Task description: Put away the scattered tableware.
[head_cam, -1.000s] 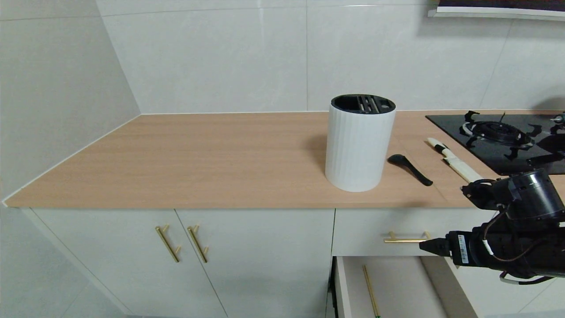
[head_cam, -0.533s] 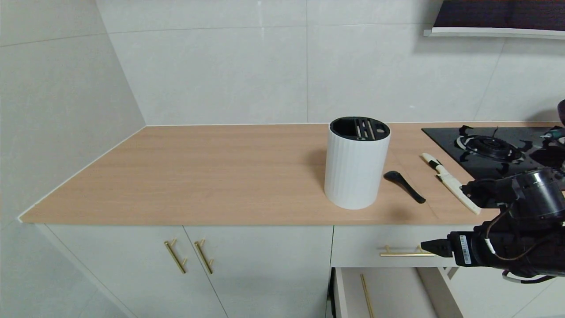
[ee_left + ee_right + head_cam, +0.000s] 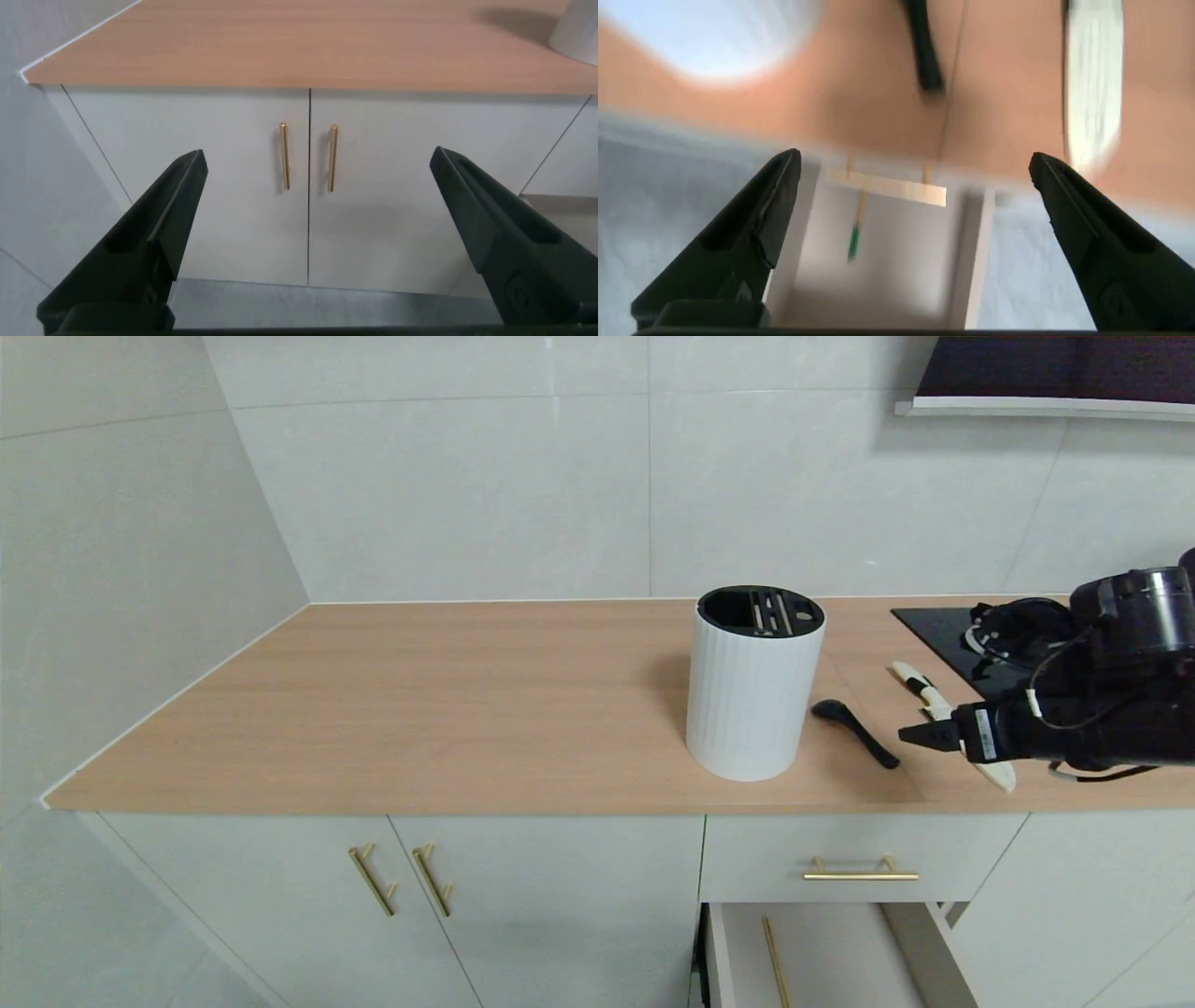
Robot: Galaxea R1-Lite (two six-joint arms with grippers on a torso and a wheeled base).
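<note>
Right arm up at the counter
The right gripper (image 3: 910, 735) has risen from the drawer front (image 3: 854, 870) to the knife (image 3: 934, 702), jaws wide and empty; the black spoon (image 3: 854, 726) lies beside the white holder (image 3: 754, 691); the left gripper (image 3: 318, 187) is likewise spread, holding nothing; a pick looks next

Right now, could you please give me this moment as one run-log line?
right gripper open near knife at counter front | black spoon beside white holder | left gripper open facing cabinet doors | lower drawer open
</note>
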